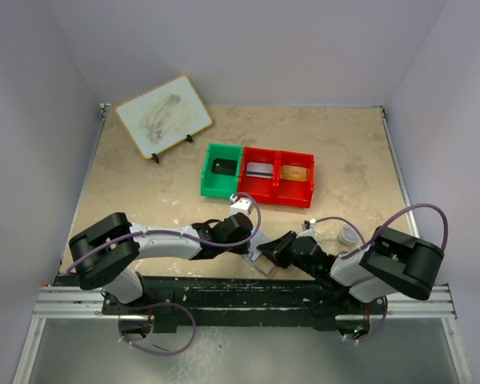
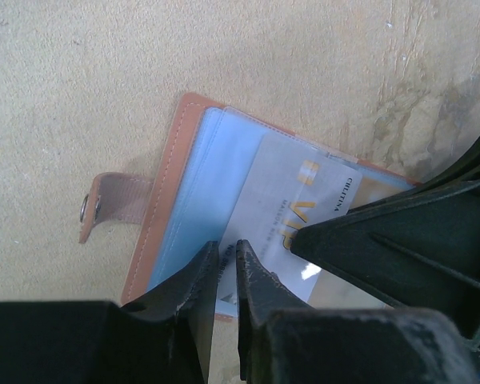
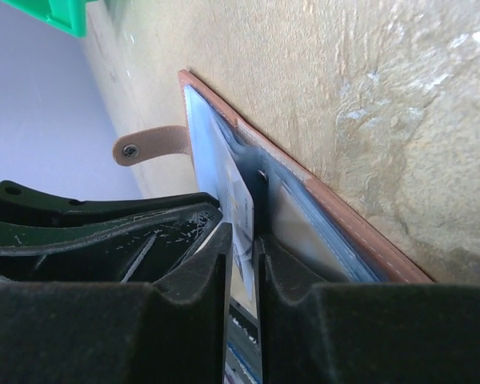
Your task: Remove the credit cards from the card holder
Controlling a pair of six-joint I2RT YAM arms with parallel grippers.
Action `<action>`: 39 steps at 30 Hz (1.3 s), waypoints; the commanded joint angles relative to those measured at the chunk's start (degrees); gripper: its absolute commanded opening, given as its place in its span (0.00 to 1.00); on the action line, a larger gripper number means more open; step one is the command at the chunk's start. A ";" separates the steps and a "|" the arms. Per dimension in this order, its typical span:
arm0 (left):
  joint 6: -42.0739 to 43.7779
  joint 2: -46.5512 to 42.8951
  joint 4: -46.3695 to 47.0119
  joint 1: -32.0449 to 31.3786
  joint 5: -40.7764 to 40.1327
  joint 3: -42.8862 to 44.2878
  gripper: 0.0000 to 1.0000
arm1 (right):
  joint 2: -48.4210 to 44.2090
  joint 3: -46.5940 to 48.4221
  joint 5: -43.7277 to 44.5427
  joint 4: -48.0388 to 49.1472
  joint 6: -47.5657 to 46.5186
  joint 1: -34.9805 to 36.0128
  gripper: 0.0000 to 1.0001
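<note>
Two grippers are meeting at one card holder (image 2: 166,192), which is lying open on the table (image 2: 80,72) near your arms' bases. Your right gripper (image 3: 242,236) is pinching a card (image 2: 292,200); your left gripper (image 2: 226,260) is sitting pressed together at the holder's edge.

The card holder (image 2: 176,176) lies open on the surface (image 1: 144,192) near its front edge, between the left claw (image 2: 226,248) and the right claw (image 3: 242,232). A card (image 2: 296,200) lies on its inner panel, its edge between the right claw's fingers. Behind it, 3 bins (image 1: 260,192) stand in a row. A board (image 1: 163,114) stands at the back left.
</note>
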 commanded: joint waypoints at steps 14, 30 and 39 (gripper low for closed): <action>-0.77 0.32 -2.89 -0.50 -2.92 -0.98 0.12 | -11.44 -0.29 1.23 -11.46 -3.52 0.02 0.02; -1.58 -4.48 -3.15 -0.52 -6.12 -1.62 0.17 | -44.34 -1.56 7.03 -40.08 -8.93 0.04 0.00; -0.11 -15.28 -10.33 -0.45 -16.53 -1.77 0.34 | -51.87 8.29 16.91 -53.71 -25.34 0.04 0.00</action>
